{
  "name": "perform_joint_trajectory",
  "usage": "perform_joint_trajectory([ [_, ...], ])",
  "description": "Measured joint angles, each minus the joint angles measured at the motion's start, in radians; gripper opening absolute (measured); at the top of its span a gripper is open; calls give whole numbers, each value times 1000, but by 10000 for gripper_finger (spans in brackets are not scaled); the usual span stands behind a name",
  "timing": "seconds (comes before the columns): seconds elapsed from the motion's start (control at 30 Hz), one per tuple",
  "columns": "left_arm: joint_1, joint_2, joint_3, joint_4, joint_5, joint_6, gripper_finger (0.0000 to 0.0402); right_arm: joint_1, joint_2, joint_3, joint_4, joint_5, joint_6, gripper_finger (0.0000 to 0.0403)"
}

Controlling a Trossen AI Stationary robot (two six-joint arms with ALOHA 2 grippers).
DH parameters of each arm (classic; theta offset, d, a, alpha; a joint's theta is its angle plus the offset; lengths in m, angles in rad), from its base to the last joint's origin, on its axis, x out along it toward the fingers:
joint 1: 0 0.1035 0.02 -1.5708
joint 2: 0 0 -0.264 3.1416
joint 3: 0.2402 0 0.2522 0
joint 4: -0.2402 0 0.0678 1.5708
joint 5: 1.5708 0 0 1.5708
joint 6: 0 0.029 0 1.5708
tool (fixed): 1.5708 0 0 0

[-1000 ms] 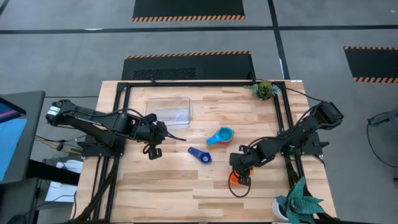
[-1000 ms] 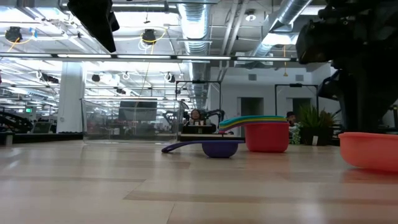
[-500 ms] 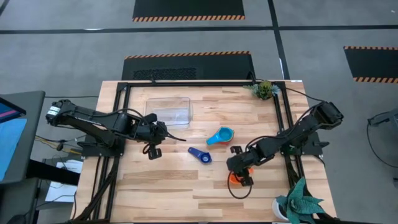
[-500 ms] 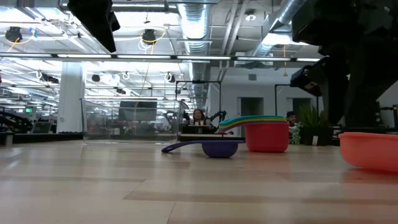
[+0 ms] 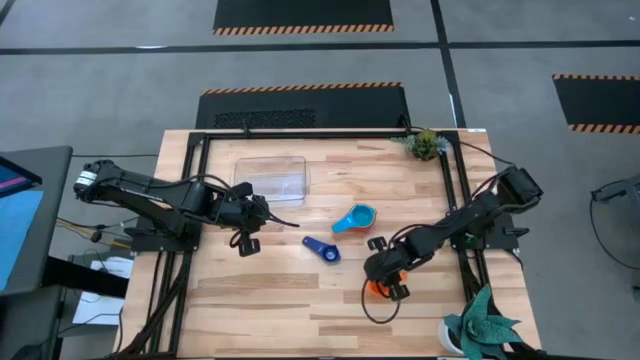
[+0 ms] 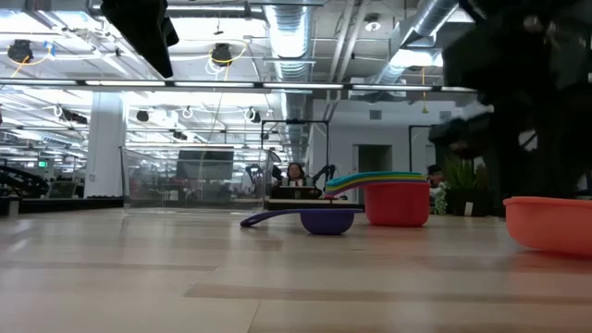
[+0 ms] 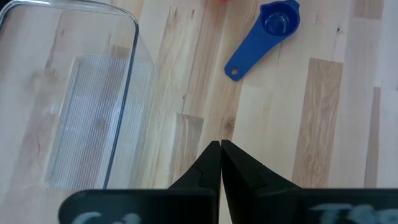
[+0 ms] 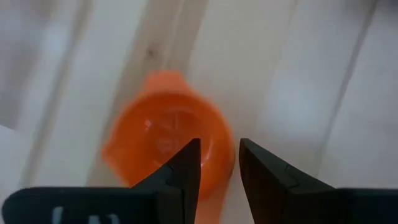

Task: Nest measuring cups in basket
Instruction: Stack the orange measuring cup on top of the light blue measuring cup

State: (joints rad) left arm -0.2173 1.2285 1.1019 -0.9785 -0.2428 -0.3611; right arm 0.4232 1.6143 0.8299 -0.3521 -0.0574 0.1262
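1. The right gripper (image 5: 386, 277) hangs low over the near right part of the table (image 5: 280, 300), directly above the orange cup (image 5: 375, 288).
2. In the right wrist view its two dark fingers (image 8: 184, 168) stand part-way open, with a clear gap between them, over the near rim of the orange cup (image 8: 168, 142). They hold nothing; whether they touch the cup's rim cannot be told.
3. The orange cup sits upright on the wood, mouth up, well apart from the other cups. In the low view it shows at the right edge (image 6: 548, 222).
4. The left gripper (image 5: 262, 213) waits near the left side of the table, just near of the basket (image 5: 272, 178). Its fingers (image 7: 211, 163) are pressed together and hold nothing.
5. The basket stands at the far left of the table, a clear bin with ribbed floor (image 7: 74, 112); nothing shows inside it.
6. A stack of nested cups (image 5: 355, 218) stands near the table's middle, to the right of the basket. From above the light blue cup is on top; in the low view the red cup (image 6: 398, 203) is the outermost, with coloured handles layered above its rim.
7. The dark blue cup (image 5: 322, 248) lies alone just near and left of the stack, its handle pointing toward the basket's side (image 7: 264, 34).
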Motion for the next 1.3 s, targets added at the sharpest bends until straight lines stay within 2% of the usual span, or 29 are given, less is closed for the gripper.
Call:
perform_joint_trajectory([
  [0.2, 0, 0, 0, 2, 0, 0, 0, -1, 72, 23, -8, 0, 5, 130],
  [0.33, 0, 0, 0, 2, 0, 0, 0, -8, 102, 63, -16, -1, 64, 106],
  [0.53, 0, 0, 0, 2, -7, -1, 0, -49, 121, 90, 1, -1, 314, 18],
  [0.67, 0, 0, 0, 4, -8, -3, 0, -82, 121, 89, 3, 7, 527, 17],
  [0.93, 0, 0, 0, 4, -29, -3, 0, -126, 49, 89, 24, 12, 789, 11],
  [1.07, 0, 0, 0, 4, -62, -13, 0, -139, -24, 89, 20, 82, 966, 11],
  [1.3, 0, 0, 0, 4, -103, -40, 0, -138, -151, 89, -20, 287, 1198, 11],
])
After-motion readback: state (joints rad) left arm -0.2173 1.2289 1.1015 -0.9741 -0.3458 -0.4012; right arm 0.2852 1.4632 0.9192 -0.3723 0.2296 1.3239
